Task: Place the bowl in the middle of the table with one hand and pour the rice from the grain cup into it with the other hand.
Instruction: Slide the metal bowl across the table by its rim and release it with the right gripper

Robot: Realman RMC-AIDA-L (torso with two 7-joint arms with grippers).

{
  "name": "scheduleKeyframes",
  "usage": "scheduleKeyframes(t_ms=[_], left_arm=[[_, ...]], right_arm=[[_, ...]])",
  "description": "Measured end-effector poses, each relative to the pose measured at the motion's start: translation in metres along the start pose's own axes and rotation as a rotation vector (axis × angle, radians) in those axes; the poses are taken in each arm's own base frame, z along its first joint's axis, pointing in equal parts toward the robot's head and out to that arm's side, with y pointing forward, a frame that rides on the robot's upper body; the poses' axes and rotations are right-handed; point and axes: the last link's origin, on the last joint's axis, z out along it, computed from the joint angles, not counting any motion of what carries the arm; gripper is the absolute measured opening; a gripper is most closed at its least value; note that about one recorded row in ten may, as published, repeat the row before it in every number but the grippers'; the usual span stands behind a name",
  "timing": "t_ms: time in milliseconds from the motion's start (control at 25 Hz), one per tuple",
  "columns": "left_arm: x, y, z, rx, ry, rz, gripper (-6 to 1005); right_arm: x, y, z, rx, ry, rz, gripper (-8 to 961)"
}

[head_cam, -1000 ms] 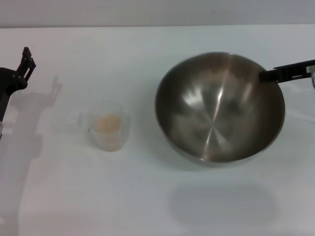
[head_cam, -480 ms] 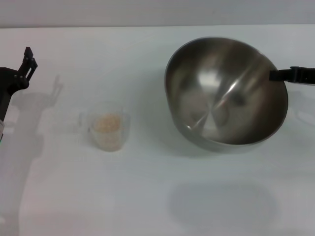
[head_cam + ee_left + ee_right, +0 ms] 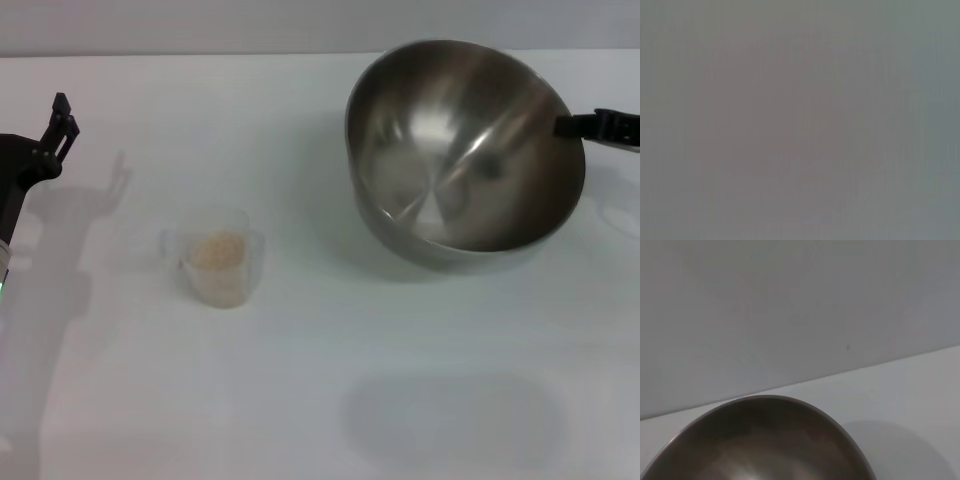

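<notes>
Head view: the stainless-steel bowl (image 3: 465, 150) is seen tilted, its open side turned toward the camera and its far rim raised; by the shadow under it, it seems to be lifted off the white table (image 3: 320, 400), though contact at its low edge cannot be ruled out.
Right gripper: the right gripper (image 3: 562, 124) is shown as a dark arm reaching in from the right edge, its tip clamped on the rim of the bowl at the side nearest that arm.
Bowl relative to the right gripper: the bowl hangs from the gripper's tip and spreads away from it toward the left gripper.
Left gripper: the left gripper (image 3: 58, 125) is held at the far left edge above the table; its fingers are apart.
Grain cup: the clear plastic grain cup (image 3: 215, 257) stands upright on the table, nearer the left gripper than the right one, apart from both and well apart from the bowl.
Rice: pale beige rice (image 3: 218, 249) is seen inside the cup.
Right wrist view: the bowl's curved rim (image 3: 760, 405) is seen close below the camera, with table and a plain wall beyond.
Left wrist view: only a flat grey field is shown.
</notes>
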Motion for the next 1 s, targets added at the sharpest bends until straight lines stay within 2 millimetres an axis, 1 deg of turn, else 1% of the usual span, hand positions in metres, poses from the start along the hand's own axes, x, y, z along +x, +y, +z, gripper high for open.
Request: scheduleKeyframes(t_ms=[120,240,280,320,360,520,880,1000], left_arm=[[0.0,0.0,0.0,-0.001,0.001,0.0,861],[0.0,0.0,0.001,0.0,0.002,-0.001,861],[0.0,0.0,0.001,0.0,0.002,-0.001,861],[0.001,0.0,0.001,0.0,0.002,-0.001,862],[0.001,0.0,0.001,0.001,0.002,-0.002,862],[0.0,-0.001,0.0,0.004,0.001,-0.001,862],[0.0,-0.001,0.0,0.005,0.0,-0.001,862],[0.0,-0.001,0.0,0.004,0.0,0.0,862]], right_arm=[[-0.005,0.002,0.009,0.002,0.004,-0.005,89],[-0.013,0.007,0.027,0.003,0.017,-0.026,95],[-0.013,0.007,0.027,0.003,0.017,-0.026,97],[-0.015,0.01,0.033,0.001,0.025,-0.036,99],[-0.015,0.01,0.033,0.001,0.025,-0.036,101],[-0.017,0.019,0.044,-0.008,0.057,-0.065,109],[-0.014,0.027,0.053,-0.012,0.086,-0.096,126],[-0.013,0.028,0.053,-0.018,0.086,-0.083,132]])
